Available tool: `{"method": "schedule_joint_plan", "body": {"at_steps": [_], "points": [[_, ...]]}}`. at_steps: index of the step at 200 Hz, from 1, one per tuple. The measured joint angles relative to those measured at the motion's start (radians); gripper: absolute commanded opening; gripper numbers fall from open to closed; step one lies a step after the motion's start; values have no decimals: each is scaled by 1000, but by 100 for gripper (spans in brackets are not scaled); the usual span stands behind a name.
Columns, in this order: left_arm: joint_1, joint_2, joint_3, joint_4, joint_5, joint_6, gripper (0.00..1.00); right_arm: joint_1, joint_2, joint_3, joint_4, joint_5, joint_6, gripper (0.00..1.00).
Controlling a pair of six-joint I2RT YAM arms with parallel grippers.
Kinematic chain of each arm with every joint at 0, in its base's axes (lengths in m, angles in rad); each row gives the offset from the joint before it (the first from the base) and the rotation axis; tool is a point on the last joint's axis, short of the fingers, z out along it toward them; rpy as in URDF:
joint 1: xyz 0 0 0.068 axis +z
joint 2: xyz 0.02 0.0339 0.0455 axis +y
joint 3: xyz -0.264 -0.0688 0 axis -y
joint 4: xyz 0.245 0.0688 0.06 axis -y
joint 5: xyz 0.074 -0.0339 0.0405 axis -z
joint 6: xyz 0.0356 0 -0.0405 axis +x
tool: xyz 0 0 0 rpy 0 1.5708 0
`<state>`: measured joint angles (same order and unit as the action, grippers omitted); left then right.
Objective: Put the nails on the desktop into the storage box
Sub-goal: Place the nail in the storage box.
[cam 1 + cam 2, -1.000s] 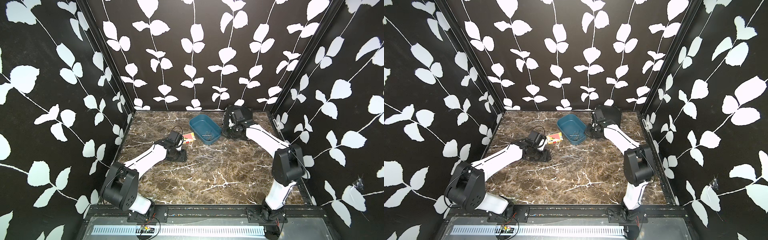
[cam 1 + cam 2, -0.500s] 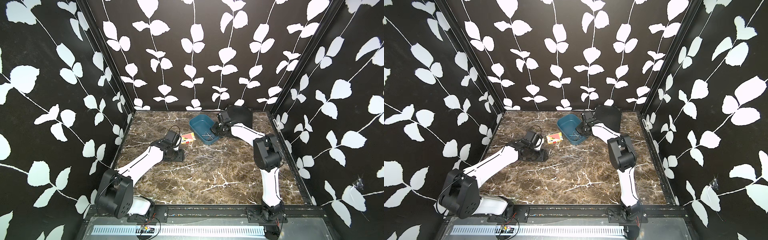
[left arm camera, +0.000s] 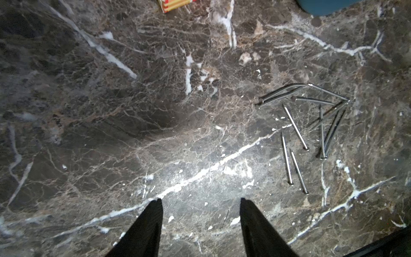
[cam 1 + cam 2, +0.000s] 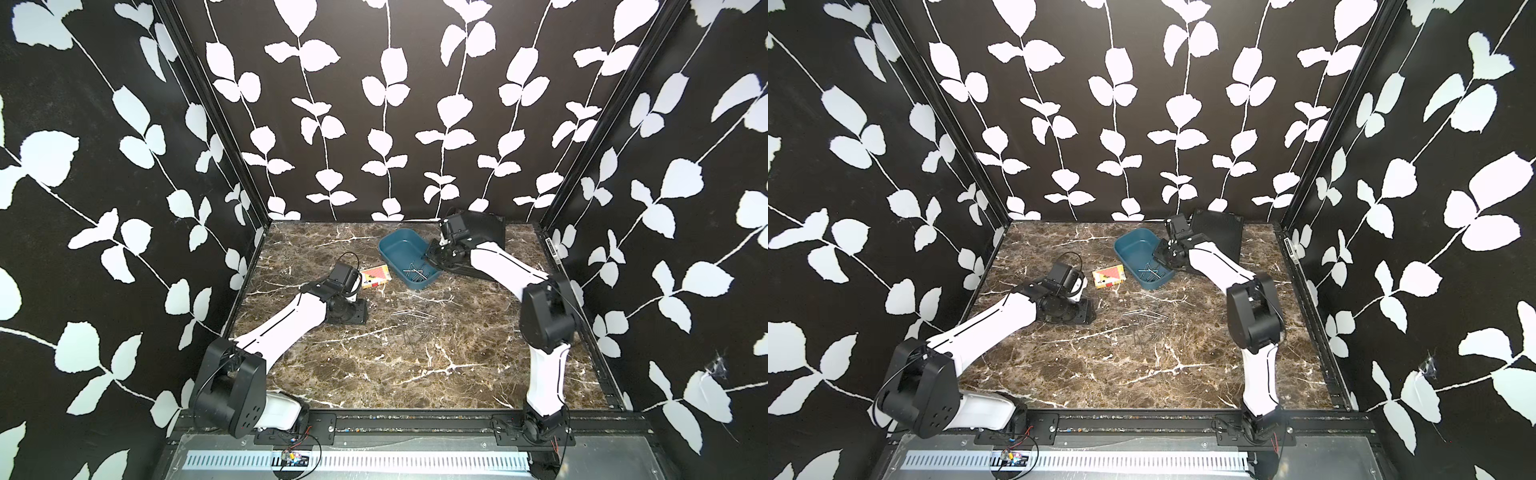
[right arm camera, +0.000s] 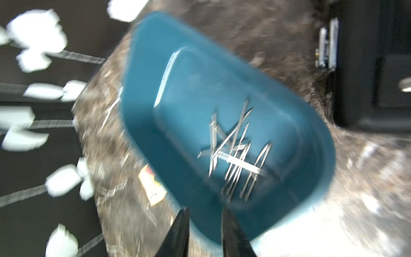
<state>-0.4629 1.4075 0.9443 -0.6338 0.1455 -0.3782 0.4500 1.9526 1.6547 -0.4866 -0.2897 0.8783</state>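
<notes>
The right pincer (image 5: 204,210) is hovering at the rim of the blue tub (image 5: 189,100). Its two black fingers are standing a narrow way apart with nothing caught between them, though this wrist view is smeared by blur. A crossed heap of nails (image 5: 235,155) is lying on the tub's floor, towards the end nearest this pincer. In both top views the tub is sitting near the back of the bench (image 4: 374,374), close to a black ribbed case (image 4: 1219,228), and the right arm is reaching across that case.

The left pincer (image 3: 200,200) is hanging low over bare marble, its fingers standing wide apart and gripping nothing. More nails (image 3: 311,124), roughly ten, are lying loose on the bench ahead of it and off to one side, some crossing each other and some lying singly. In both top views these are lying near the middle of the bench, between the two arms and outside the tub. A small red-and-yellow card box (image 4: 374,276) is lying between the left arm and the tub, near both.
</notes>
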Motion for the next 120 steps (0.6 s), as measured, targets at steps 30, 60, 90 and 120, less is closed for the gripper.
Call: {"method": "schedule_joint_plan", "body": {"at_steps": [30,60,90,120], "points": [[0,32,-11,26,17,1,58,34,-173,-121,-79,-45,-209,29],[0,32,-35,39,23,0,58,146,-209,-233,-185,-33,-376,32],[0,32,-60,46,31,-6,58,273,-198,-333,-261,1,-446,36],[0,25,-89,65,34,-24,58,372,-180,-354,-300,48,-472,37]]}}
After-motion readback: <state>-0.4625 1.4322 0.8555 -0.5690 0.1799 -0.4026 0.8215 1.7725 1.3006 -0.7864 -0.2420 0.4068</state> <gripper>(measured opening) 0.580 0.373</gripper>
